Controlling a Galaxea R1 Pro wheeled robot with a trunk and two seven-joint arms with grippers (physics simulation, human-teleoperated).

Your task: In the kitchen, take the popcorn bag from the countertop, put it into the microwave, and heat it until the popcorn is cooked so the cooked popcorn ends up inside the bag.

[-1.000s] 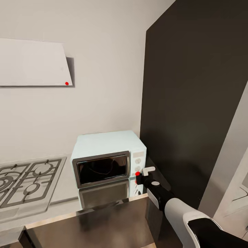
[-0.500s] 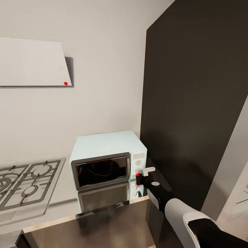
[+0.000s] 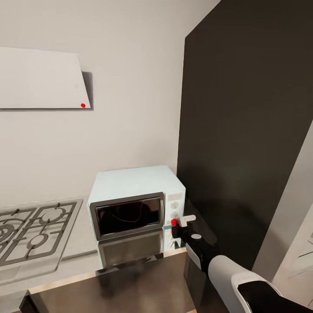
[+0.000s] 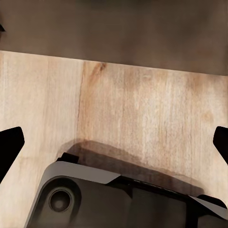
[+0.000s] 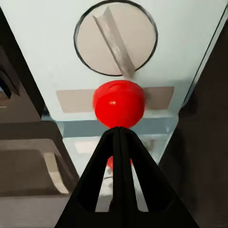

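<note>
The microwave (image 3: 135, 204) stands on the bench (image 3: 82, 254) against the wall, between the gas hob (image 3: 32, 234) and a tall dark panel (image 3: 243, 130), its door closed. The right hand (image 3: 175, 224) is at the lower part of its cream control panel (image 3: 174, 208), fingers pressed together, with a red ball (image 3: 174, 222) at their tip. The right wrist view shows this close up: the closed fingers (image 5: 119, 156) point at the red ball (image 5: 118, 103), just beside a round knob (image 5: 115, 37). The left wrist view shows wooden floor (image 4: 142, 109) and part of the robot's dark base (image 4: 118, 199); the left hand's (image 4: 114, 142) black fingertips (image 4: 9, 147) sit wide apart at the frame edges. The inside of the microwave is too dark to make out.
</note>
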